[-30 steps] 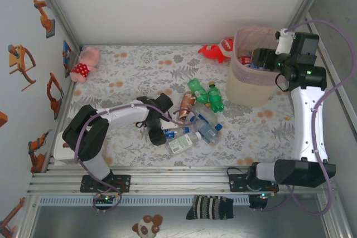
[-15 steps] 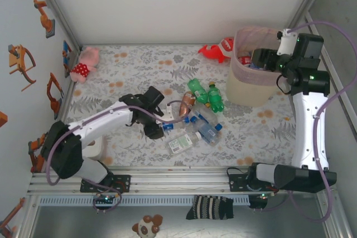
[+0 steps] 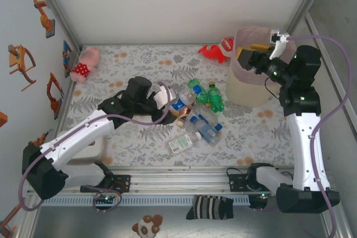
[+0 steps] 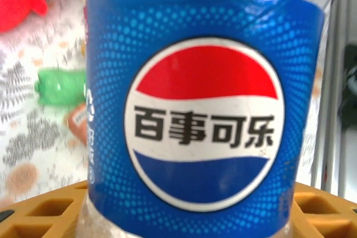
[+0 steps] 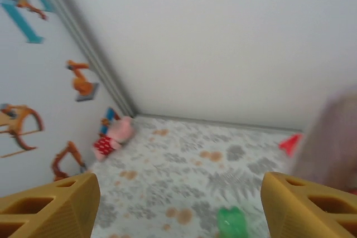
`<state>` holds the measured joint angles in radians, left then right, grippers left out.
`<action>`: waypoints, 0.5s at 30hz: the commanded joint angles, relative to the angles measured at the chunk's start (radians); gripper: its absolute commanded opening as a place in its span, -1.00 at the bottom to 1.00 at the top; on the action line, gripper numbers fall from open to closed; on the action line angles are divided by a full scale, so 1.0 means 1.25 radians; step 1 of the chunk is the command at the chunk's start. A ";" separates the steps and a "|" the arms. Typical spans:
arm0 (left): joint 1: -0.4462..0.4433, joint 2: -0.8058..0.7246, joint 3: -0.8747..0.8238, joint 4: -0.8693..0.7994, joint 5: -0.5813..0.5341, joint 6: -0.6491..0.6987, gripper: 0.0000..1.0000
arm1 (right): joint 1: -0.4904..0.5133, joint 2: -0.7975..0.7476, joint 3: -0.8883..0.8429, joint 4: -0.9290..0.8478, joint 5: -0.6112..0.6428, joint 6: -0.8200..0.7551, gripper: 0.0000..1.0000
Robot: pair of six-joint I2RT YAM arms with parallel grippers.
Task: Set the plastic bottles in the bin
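One blue-labelled bottle has left the pile, clamped in the left pincer; right pincer gapes empty.

Plastic, thin film, printed covering and plush.

The Pepsi bottle is clear, shiny plastic wrapped in a glossy printed blue label, and the green bottles are glossy translucent plastic. The right fingers are matt ochre plastic with open moulded cells. The bin is smooth cream plastic, lined with a thin translucent pink bag. The tabletop has a matt floral-printed covering. The pink plush toy in the far left corner is soft, fuzzy cloth. The right arm has a smooth white plastic shell with a slight sheen. The rail along the near edge is ribbed bare metal.
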<state>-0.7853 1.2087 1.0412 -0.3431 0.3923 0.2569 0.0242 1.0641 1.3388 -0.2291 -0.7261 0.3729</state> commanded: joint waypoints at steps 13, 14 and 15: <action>0.002 -0.040 0.011 0.351 0.168 -0.227 0.05 | 0.266 0.056 -0.011 0.365 -0.159 0.110 0.32; 0.002 -0.041 0.011 0.359 0.172 -0.232 0.04 | 0.279 0.063 -0.012 0.371 -0.158 0.111 0.30; 0.002 -0.041 0.012 0.364 0.174 -0.236 0.05 | 0.289 0.068 -0.012 0.373 -0.156 0.111 0.28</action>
<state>-0.7845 1.1805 1.0412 0.0284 0.5591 0.0082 0.3569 1.1370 1.3281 0.1501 -0.8986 0.4850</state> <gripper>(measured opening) 0.595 0.645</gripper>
